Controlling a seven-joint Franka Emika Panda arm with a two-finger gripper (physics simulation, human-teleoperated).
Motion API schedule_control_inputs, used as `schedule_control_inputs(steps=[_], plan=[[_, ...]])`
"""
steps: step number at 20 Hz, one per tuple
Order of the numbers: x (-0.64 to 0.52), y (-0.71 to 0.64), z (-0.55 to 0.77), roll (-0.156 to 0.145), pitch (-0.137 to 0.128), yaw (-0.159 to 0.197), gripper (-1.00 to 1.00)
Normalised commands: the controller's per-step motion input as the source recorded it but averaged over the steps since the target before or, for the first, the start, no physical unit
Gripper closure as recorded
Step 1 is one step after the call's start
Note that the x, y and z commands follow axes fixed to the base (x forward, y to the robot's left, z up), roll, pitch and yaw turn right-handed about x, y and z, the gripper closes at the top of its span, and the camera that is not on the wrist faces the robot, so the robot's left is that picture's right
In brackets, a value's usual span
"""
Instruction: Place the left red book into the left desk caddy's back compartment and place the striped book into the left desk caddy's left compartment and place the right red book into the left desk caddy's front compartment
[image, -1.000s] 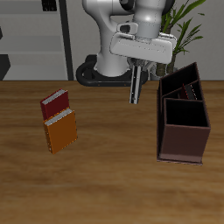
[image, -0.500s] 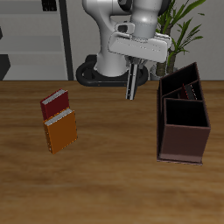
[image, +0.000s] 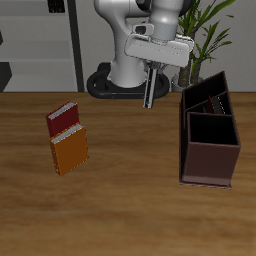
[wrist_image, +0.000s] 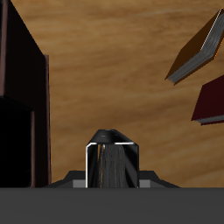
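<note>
Since the table is read from its front edge, the orange book (image: 70, 152) comes first, standing upright, and the right red book (image: 63, 120) touches its far side. The caddy (image: 210, 160) stands well apart from them, and a dark-red slab (image: 209, 103) leans in its far section, probably the left red book. Farther back, the gripper (image: 152, 72) hangs above the table with its jaws closed narrow on the top of the striped book (image: 150, 94), which hangs upright. This book looks thin, stiff and light, with a smooth cover that may slip or swing, so I judge a hold near the top edge is right. Only the wrist view shows the stripes (wrist_image: 114, 164) between the fingers; only the exterior view shows all the compartments.
</note>
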Motion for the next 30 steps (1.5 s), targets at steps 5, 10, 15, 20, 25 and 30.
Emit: schedule_control_inputs(steps=[5, 10, 15, 20, 25, 30], plan=[[-0.19, 0.06, 0.0, 0.009, -0.005, -0.004, 1.0], [-0.45, 0.1, -0.01, 0.005, -0.003, -0.041, 1.0], [-0.26, 0.08, -0.02, -0.002, -0.007, -0.028, 1.0], [-0.28, 0.14, -0.09, 0.001, 0.031, -0.027, 1.0], [-0.27, 0.27, -0.06, 0.025, 0.011, 0.006, 1.0], [-0.21, 0.37, -0.01, 0.107, 0.014, 0.035, 1.0]])
